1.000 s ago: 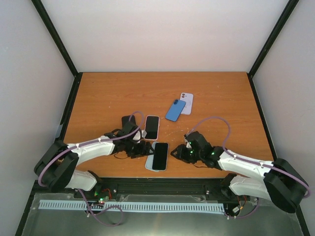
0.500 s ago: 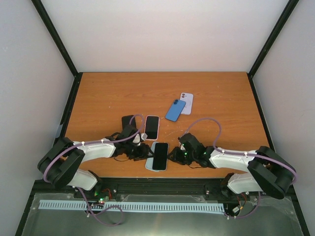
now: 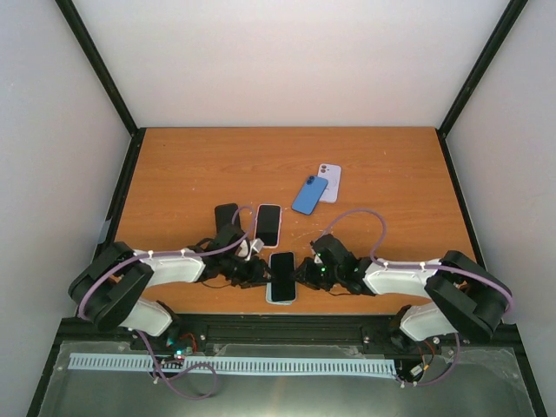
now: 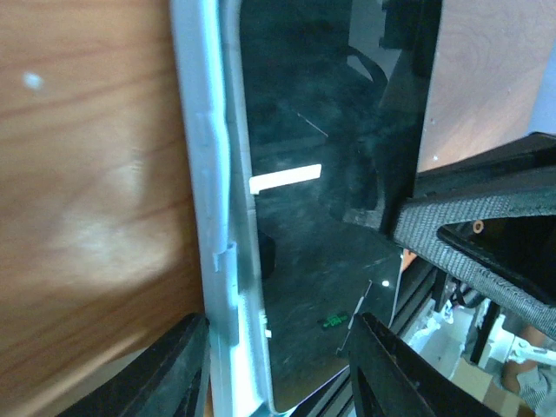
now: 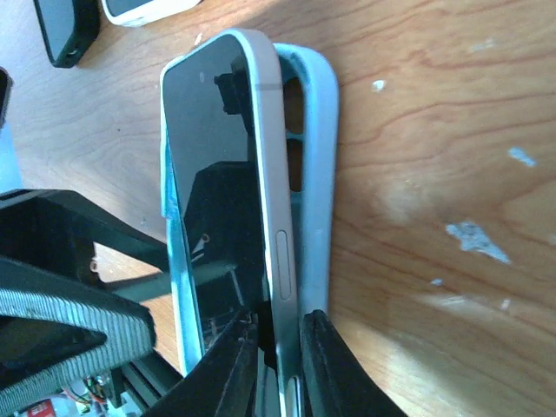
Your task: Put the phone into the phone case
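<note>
The phone (image 3: 281, 274), black screen up, lies over the light blue phone case (image 3: 280, 301) near the table's front edge. In the right wrist view the phone (image 5: 217, 174) sits tilted, its silver right edge lifted above the phone case (image 5: 317, 130). My right gripper (image 5: 280, 323) is shut on that edge, one finger on the screen, the other between phone and case wall. My left gripper (image 4: 278, 369) straddles the near left corner. One finger presses the phone case (image 4: 204, 174) wall, the other sits at the end of the phone (image 4: 321, 191). In the top view the left gripper (image 3: 258, 271) and right gripper (image 3: 304, 274) flank the phone.
Behind the work spot lie a white-edged phone (image 3: 268, 224) and a black one (image 3: 227, 215). Farther back right are a blue phone (image 3: 309, 195) and a lavender one (image 3: 328, 181). The table's front edge and rail run just below the grippers.
The right gripper moved left and closed on the phone's edge. The left jaws narrowed around the case. The phone, earlier askew over the case, now lines up with it.
</note>
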